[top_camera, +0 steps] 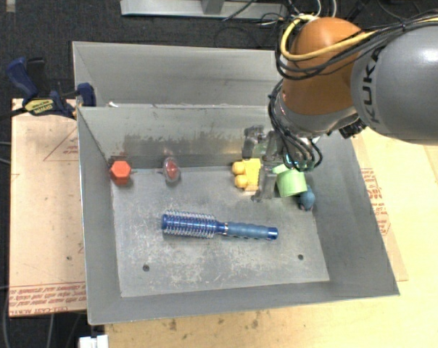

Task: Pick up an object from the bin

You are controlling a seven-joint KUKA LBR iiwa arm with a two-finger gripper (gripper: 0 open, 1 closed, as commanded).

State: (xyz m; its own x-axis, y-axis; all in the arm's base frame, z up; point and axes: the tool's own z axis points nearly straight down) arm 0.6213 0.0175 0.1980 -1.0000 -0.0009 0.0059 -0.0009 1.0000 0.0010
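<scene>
Well clear of the work area, the orange block (120,171) and the small red piece (171,170) lie at the far left. The blue hairbrush (219,228) lies mid-floor in the bin (204,274). The hand (265,183) stands low near the back wall, between the yellow toy (245,174) and the green cylinder (291,183). Whether it is released or clenched cannot be told. Recommended: commit to one neighbour only, centre over it, descend vertically, and avoid nudging the small blue piece (306,201) beside the cylinder.
</scene>
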